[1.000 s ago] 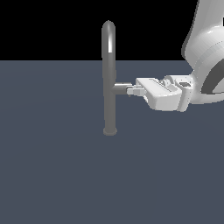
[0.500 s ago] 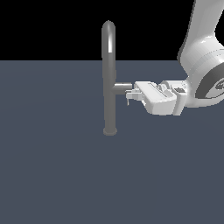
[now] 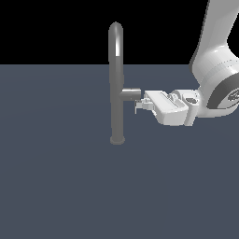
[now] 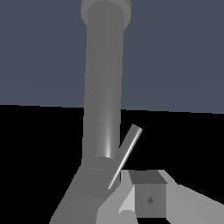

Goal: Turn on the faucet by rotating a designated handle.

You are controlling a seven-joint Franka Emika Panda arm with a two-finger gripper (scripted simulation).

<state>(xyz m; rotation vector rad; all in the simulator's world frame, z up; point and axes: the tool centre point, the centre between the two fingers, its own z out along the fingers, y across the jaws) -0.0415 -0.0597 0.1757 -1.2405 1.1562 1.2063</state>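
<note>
The faucet is a tall grey pipe with an arched top, standing on a small round base. A short stub sticks out toward the exterior view's right. In the wrist view the pipe fills the middle, and the handle, a thin lever rod, slants off the stub's end. My gripper sits just below and beside the stub's tip, pointing at the faucet. Its fingers look shut together with nothing between them, right beside the lever's lower end.
A flat dark grey-blue floor stretches around the faucet. The white arm comes down from the upper part of the exterior view's right.
The gripper has dropped a little, from level with the stub to just under its tip, and the arm has leaned slightly toward the faucet. The faucet pipe has not moved.
</note>
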